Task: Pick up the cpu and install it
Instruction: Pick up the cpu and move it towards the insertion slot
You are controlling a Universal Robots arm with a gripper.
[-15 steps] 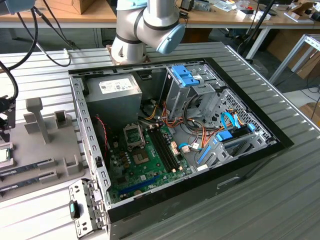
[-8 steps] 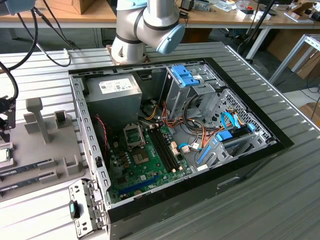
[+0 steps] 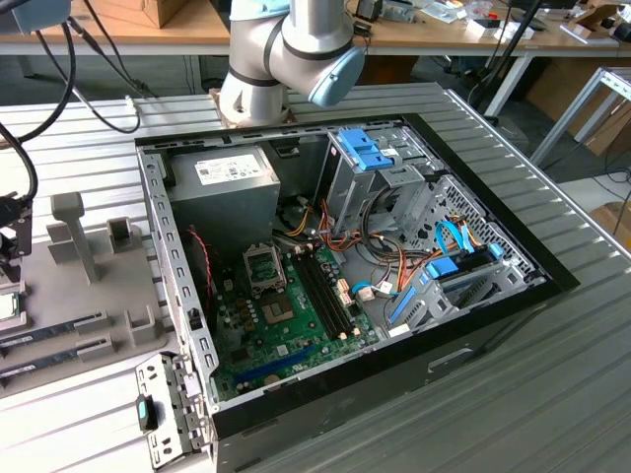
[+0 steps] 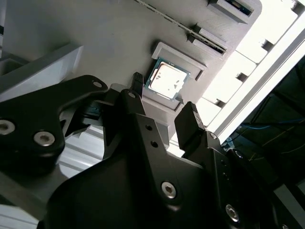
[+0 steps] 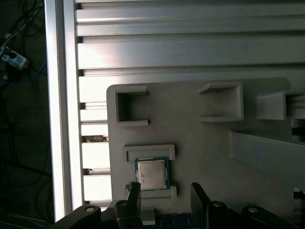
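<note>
The cpu (image 5: pixel 151 173) lies flat, metal top up, in its shallow recess on the grey holder tray (image 5: pixel 200 143). The tray rests on the slatted desk (image 3: pixel 552 394) beside the open computer case (image 3: pixel 473 325).

Progress: the pick-up is judged not yet made and installation not begun. On the motherboard (image 3: pixel 286 325) the socket (image 3: pixel 264 264) appears unoccupied, though this cannot be confirmed.

The gripper (image 5: pixel 165 187) hangs above the tray with its jaws spread apart and nothing between them.

Position: in both wrist views the cpu (image 4: pixel 165 78) sits just beyond the gripper (image 4: pixel 163 93) tips, nearer one jaw than the other. It is not enclosed by them, and no contact is evident.
</note>
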